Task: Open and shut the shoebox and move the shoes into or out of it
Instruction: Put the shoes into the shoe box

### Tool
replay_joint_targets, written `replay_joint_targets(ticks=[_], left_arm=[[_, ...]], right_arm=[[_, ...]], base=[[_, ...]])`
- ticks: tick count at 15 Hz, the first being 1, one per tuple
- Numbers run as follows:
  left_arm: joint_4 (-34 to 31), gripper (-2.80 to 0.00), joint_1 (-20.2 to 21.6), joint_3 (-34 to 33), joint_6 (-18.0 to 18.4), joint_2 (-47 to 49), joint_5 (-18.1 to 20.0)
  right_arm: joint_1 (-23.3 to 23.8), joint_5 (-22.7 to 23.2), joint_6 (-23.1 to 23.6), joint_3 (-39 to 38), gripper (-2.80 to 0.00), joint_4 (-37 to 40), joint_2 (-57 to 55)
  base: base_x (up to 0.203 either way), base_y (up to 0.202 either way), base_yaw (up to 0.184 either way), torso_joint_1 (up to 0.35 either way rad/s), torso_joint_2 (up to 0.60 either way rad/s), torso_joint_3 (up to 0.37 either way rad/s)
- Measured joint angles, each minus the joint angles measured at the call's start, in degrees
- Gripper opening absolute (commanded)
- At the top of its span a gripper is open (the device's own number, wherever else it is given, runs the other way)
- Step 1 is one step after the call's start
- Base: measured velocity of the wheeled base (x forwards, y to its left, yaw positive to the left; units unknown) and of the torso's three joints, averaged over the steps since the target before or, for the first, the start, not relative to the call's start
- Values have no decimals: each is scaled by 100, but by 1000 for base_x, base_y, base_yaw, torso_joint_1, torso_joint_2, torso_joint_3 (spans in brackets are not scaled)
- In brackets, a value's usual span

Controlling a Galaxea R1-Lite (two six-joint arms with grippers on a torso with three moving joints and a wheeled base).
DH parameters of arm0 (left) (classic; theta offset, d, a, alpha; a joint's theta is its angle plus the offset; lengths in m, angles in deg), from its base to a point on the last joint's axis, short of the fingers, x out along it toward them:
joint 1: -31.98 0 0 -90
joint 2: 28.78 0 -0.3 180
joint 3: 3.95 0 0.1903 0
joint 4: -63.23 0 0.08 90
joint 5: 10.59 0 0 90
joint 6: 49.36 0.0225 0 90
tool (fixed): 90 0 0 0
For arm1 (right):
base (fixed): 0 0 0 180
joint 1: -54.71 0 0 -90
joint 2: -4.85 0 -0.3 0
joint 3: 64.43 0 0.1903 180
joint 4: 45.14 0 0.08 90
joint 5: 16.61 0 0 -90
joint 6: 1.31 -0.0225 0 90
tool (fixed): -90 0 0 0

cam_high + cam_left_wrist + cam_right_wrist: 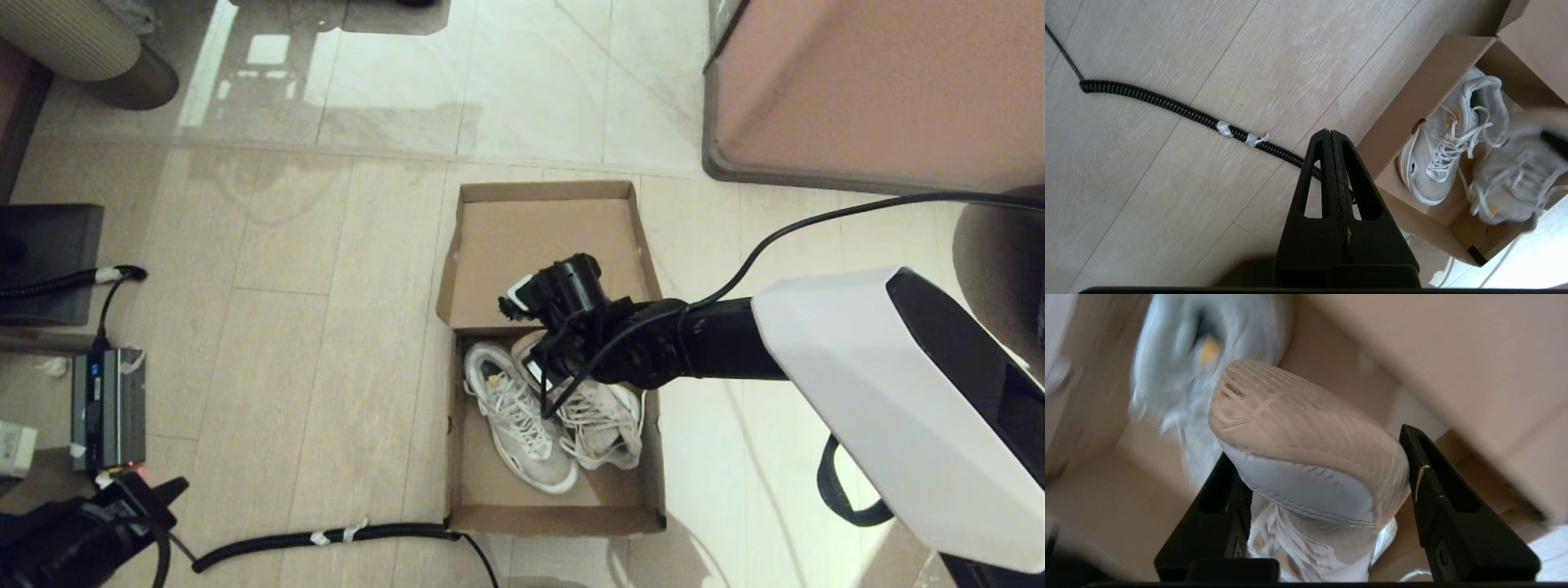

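The brown cardboard shoebox [555, 520] stands open on the floor, its lid [543, 245] folded flat away from me. Both white lace-up sneakers are inside. The left shoe [522, 425] lies flat on the bottom. My right gripper [543, 355] reaches in from the right, over the toe of the right shoe [604, 420]. In the right wrist view the gripper [1316, 443] is shut on that shoe's toe [1306, 428], a finger on each side. My left gripper [1329, 132] is shut on nothing and hangs high over the floor at the front left [167, 490].
A black coiled cable [326, 536] runs along the floor to the box's front left corner. A large pinkish-brown block with a grey rim [873, 82] stands at the back right. Black electronic boxes [106, 408] sit by the left edge.
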Motion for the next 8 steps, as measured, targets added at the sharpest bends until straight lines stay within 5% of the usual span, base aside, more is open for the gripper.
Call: replay_joint_targets(ticks=[8], left_arm=[[-1, -280, 2, -101, -2, -48, 0]], right_arm=[[52, 87, -149, -364, -280, 66, -245]], base=[[0, 0, 0, 0, 0, 0]])
